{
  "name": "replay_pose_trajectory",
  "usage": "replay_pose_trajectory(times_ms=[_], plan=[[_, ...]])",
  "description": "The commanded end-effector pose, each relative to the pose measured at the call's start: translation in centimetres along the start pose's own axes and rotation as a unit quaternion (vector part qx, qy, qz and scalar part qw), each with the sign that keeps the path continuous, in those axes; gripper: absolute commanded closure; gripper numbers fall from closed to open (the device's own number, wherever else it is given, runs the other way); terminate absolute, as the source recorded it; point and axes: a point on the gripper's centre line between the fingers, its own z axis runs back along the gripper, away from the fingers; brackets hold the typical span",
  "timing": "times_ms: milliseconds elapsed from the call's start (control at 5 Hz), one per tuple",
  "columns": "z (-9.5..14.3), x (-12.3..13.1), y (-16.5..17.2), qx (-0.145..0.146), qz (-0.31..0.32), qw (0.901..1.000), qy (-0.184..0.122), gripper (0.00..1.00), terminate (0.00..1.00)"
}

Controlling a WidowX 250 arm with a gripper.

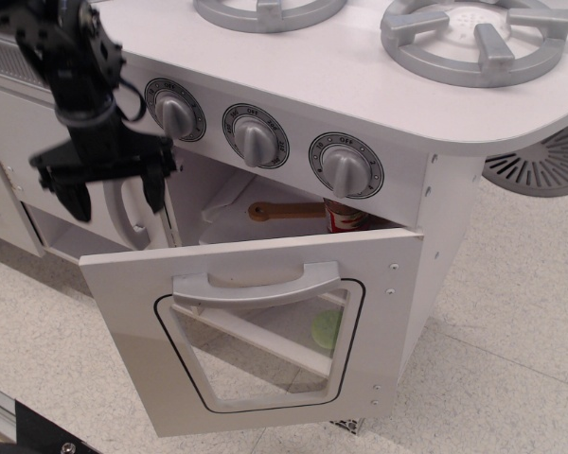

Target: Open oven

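Observation:
The light grey toy oven's door [265,326], with its clear rounded window [265,350] and wide grey bar handle [256,284], hangs partly open, swung outward from the left. Inside I see a wooden spoon [284,210], a red can [344,218] and a green item [327,328] behind the window. My black gripper [115,197] is open and empty, fingers pointing down, above and behind the door's left top corner. It touches nothing.
Three knobs [256,137] line the oven's front panel; two grey burners [473,38] sit on the white top. A windowless grey door with a vertical handle [133,213] stands left of the oven, right behind my gripper. Speckled floor lies below.

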Motion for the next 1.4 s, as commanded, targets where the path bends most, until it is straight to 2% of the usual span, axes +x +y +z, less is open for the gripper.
replay_pose_trajectory(times_ms=[0,200,400,600,800,1200], plan=[[0.0,-5.4,-2.1,-0.01,-0.017,0.9994,0.027,0.0,0.0],[0.3,-7.3,-3.1,-0.02,-0.024,0.999,0.033,0.0,0.0],[0.9,-9.6,-4.5,-0.051,0.011,0.9972,0.054,0.0,0.0],[1.8,-11.9,-6.3,-0.084,0.11,0.9869,0.083,0.0,0.0],[2.7,-13.8,-7.2,-0.072,0.128,0.9849,0.092,0.0,0.0],[2.7,-13.8,-7.2,-0.072,0.128,0.9849,0.092,0.0,0.0]])
